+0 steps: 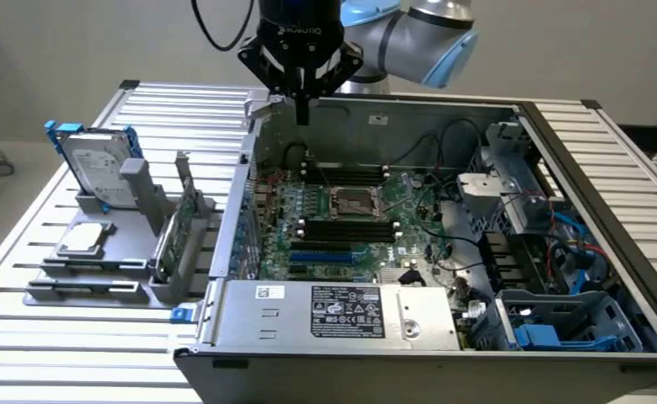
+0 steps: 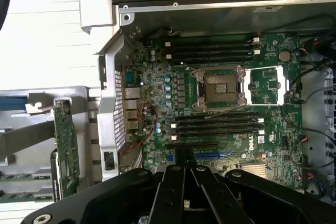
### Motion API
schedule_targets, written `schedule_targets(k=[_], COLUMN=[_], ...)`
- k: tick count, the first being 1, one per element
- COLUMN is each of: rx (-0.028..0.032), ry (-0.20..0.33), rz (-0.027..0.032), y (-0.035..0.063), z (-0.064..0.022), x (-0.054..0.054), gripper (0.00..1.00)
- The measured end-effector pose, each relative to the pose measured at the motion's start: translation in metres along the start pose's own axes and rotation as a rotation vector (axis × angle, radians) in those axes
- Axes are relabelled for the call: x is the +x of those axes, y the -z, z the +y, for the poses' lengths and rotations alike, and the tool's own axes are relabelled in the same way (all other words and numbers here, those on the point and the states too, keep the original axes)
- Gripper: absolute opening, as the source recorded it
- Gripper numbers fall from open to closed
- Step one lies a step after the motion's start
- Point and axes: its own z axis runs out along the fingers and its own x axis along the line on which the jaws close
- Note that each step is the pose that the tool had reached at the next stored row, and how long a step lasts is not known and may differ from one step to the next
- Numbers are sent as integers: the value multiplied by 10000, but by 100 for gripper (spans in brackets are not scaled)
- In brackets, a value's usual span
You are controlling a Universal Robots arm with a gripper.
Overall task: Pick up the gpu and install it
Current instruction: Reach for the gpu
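- We see the gpu (image 1: 167, 246) standing on its long edge in a grey rack (image 1: 93, 286) on the worktop (image 1: 59, 347), between the computer case (image 1: 419, 374) and the hard drive (image 1: 95, 164).
- Its long axis runs alongside the case wall, with the silver bracket end toward the worktop's far edge.
- The arm's (image 1: 419, 34) jaws are clenched on nothing, above the case's motherboard, apart from the gpu.

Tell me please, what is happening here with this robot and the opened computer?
The robot arm's gripper hangs shut and empty above the open computer case, near its wall on the exterior view's left. The gpu has not been picked up yet: it stands on edge in a grey holder outside the case, beside that wall. The motherboard inside has no card in it.
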Motion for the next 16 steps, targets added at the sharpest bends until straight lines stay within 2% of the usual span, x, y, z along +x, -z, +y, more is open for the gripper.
schedule_targets(k=[3, 4, 5, 6, 8, 10, 16], rx=[-3, 1, 15, 26, 31, 36, 37], ry=[-1, -6, -15, -23, -31, -34, -34], rz=[10, 93, 237, 351, 477, 513, 517], y=[0, -1, 1, 2, -2, -8, -75], z=[-1, -2, -4, -6, -10, -12, -17], x=[7, 22, 45, 79, 162, 252, 528], gripper=[11, 11, 11, 11, 11, 11, 11])
